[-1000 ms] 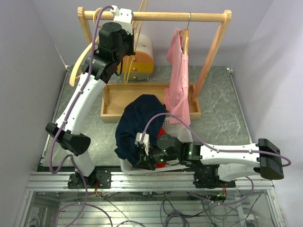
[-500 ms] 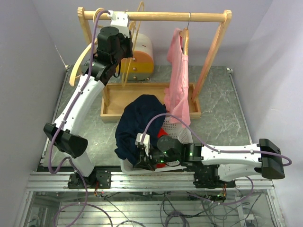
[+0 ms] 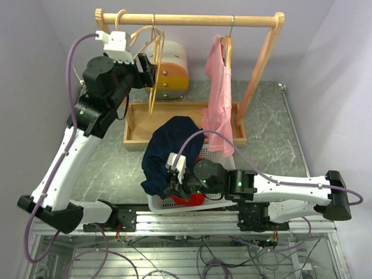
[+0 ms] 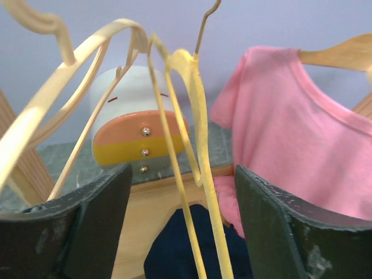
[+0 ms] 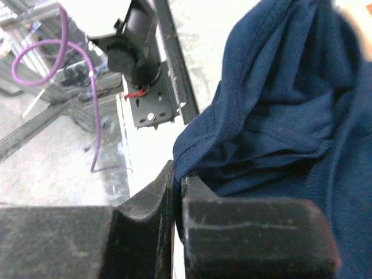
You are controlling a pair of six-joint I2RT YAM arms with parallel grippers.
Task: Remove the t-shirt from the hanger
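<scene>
The right pincer (image 5: 176,189) is pressed together on a fold at the edge of the navy t-shirt (image 5: 279,110), which lies heaped over the white basket (image 3: 225,165) at the near side of the worktop (image 3: 267,139). The left pincer (image 4: 181,200) is spread wide, facing the bare pale hangers (image 4: 187,116) that dangle from the wooden rail (image 3: 192,20); whether it touches them cannot be told. The pink t-shirt (image 3: 217,102) hangs on its wooden hanger (image 3: 228,51) further right along that rail.

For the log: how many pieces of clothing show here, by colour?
Pink: 1, the pink t-shirt on its hanger
Navy: 1, the navy garment draped over the basket
Red: 1, a red piece in the basket, kind unclear
Total: 3
</scene>
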